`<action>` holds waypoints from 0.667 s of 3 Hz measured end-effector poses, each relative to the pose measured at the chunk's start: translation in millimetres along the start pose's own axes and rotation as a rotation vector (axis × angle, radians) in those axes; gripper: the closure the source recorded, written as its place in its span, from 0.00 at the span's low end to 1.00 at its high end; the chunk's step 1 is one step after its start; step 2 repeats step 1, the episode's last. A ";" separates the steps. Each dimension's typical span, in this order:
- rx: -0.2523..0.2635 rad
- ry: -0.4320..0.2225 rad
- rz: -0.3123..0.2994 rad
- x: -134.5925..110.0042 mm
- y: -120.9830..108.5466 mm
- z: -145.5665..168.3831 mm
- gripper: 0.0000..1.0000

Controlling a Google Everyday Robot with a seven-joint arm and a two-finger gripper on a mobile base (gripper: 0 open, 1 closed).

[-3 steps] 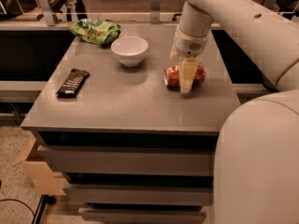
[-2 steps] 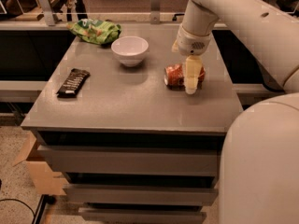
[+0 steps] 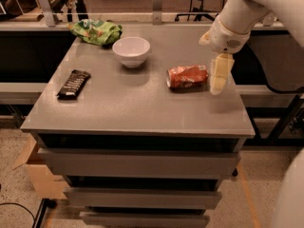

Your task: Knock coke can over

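Coke can (image 3: 187, 76) is down on its side on the worktop (image 3: 142, 106), right of centre, long axis running left to right across my view. One end faces the white bowl's side and the other faces the gripper. Red-orange body and pale lettering show; I can't read the print.

Gripper (image 3: 217, 87) hangs just past the can's right end, near the worktop's right edge, pointing down. The fingers (image 3: 220, 70) read as one cream piece, but they are wide open with nothing between them. From here I can tell they stand clear of the can. The white arm (image 3: 244, 15) comes in from the upper right.

The rest on the worktop:
- White bowl (image 3: 131, 50) sits upright behind and left of the can, apart from it.
- Green snack bag (image 3: 97, 31) lies at the back left corner.
- Dark wrapped bar (image 3: 73, 83) lies flat on the left side, well apart from the can.

Drawer fronts (image 3: 137, 163) sit below the worktop. A cardboard box (image 3: 35, 172) is on the floor at lower left.
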State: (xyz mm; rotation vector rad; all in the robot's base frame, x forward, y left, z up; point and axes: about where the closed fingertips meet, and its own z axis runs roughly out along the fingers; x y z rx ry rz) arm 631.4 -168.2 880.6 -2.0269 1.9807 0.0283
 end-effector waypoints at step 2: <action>0.061 -0.033 0.076 34.1 7.1 -21.0 0.00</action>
